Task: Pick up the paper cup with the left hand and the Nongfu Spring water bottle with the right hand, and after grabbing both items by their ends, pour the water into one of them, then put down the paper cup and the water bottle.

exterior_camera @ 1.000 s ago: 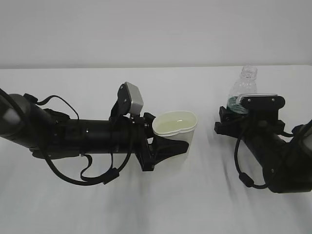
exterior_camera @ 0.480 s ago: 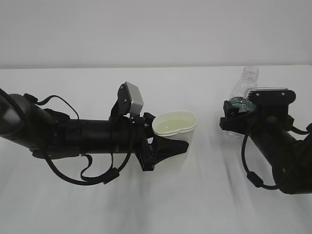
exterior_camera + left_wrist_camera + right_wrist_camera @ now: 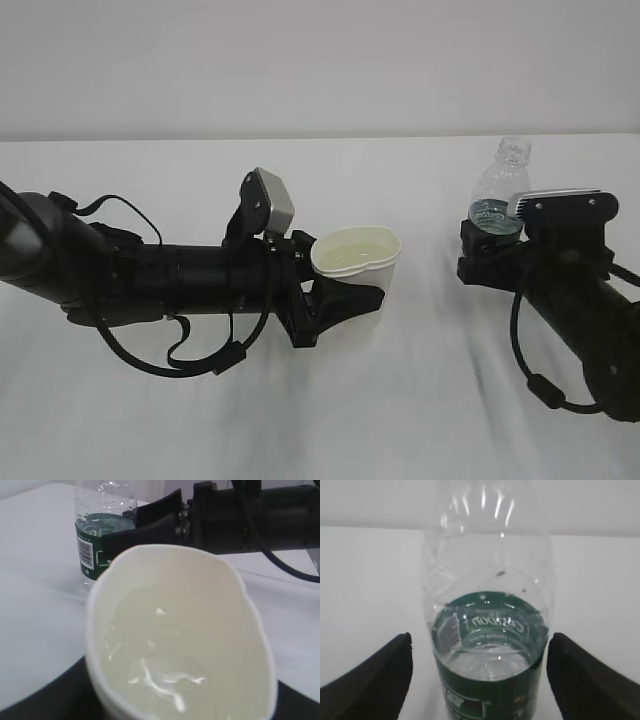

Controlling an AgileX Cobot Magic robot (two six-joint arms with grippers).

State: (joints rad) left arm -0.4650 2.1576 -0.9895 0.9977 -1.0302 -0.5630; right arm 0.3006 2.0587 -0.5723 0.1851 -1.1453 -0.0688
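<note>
Both pincer tips clear bottle [image 3: 487,645] sides.

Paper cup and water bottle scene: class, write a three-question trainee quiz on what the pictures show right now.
1. True or false: the paper cup holds liquid.
2. The left gripper is: A) shut on the cup, B) open and empty.
3. Fill in: the right gripper's jaws stand ____ on either side of the water bottle, clear of it.

Key: 1 true; 2 A; 3 open.
</note>
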